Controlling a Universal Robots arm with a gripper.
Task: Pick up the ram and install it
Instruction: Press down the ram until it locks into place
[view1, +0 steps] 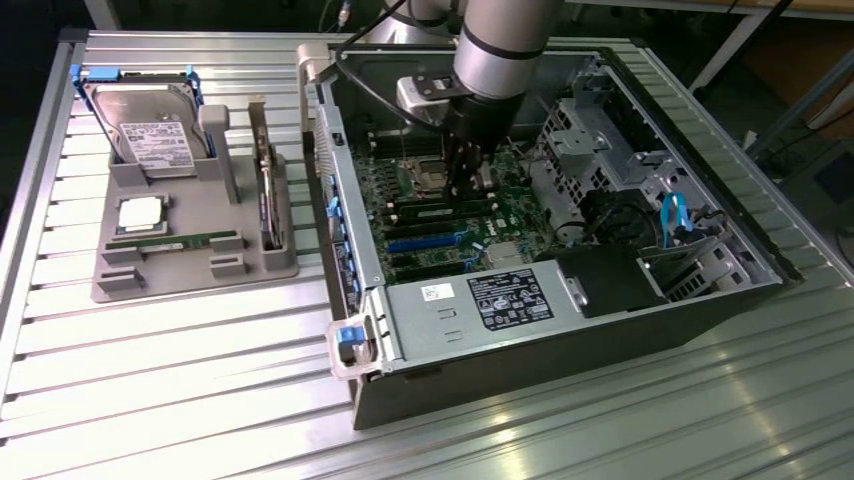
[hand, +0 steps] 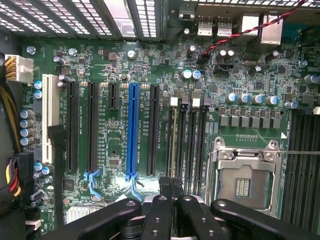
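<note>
My gripper (view1: 469, 192) hangs inside the open computer case (view1: 561, 340), just above the motherboard (hand: 120, 65), and its two black fingers (hand: 161, 210) are pressed together. A ram stick (hand: 173, 142) stands edge-on in one of the memory slots, directly under the fingertips; in the exterior view this ram stick (view1: 430, 211) lies just to the left of the gripper. I cannot tell whether the fingertips touch it. Another green ram stick (view1: 174, 240) lies in a groove of the grey holder (view1: 187, 285) outside the case.
The empty processor socket (hand: 242, 180) sits beside the memory slots, and a blue expansion slot (hand: 133, 130) is on their other side. The grey holder also carries a hard drive (view1: 147, 125) and a square silver chip (view1: 140, 213). A power supply (view1: 494, 300) fills the near end of the case.
</note>
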